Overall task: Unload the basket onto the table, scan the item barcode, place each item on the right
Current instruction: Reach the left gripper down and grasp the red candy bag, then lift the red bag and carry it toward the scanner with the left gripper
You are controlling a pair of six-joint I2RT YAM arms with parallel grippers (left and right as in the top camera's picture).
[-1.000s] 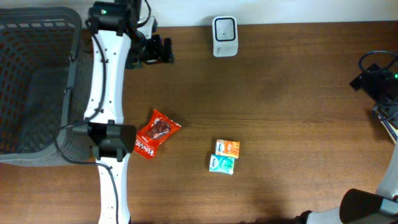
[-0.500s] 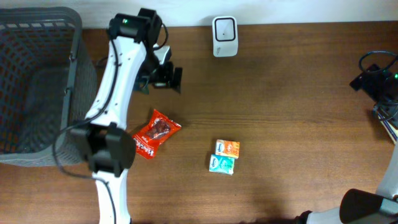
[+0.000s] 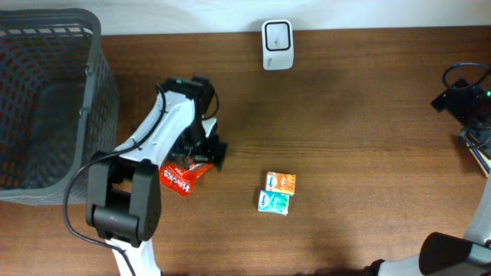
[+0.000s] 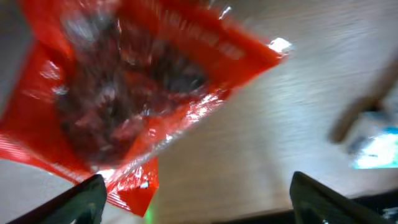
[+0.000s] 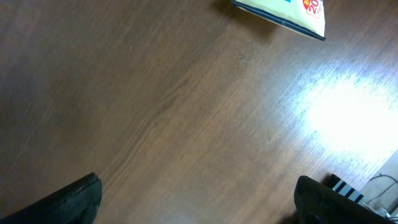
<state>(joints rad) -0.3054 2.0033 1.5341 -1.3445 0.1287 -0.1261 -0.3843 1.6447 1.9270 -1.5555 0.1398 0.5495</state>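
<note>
At the nine o'clock side of the brown wooden table point(image 3: 368, 153) stands one dark grey mesh plastic basket point(image 3: 46, 100), probably there to take items once they are scanned. Towards three o'clock from it, my left gripper point(image 4: 196, 190) hangs directly above the one glossy red foil snack packet point(image 3: 178, 178). The packet lies flat on the wood at about eight o'clock from the table's centre. My fingers point(image 4: 87, 199) are spread wide with the packet below and between them, clasping nothing yet. I judge I am placed this way to close on the packet and lift it.

At twelve o'clock, against the far edge, sits one white rounded barcode scanner point(image 3: 277, 34). Its face seems turned upward, so a code would be shown to it from above.

At six o'clock from centre lie two cartons, touching: a small orange carton point(image 3: 281, 182) and a small teal carton point(image 3: 274, 202).

At three o'clock my right gripper point(image 5: 199, 196) hovers over bare wood, jaws wide and empty, parked clear of the work. One white-and-blue card point(image 5: 283, 14) shows at its five o'clock.
</note>
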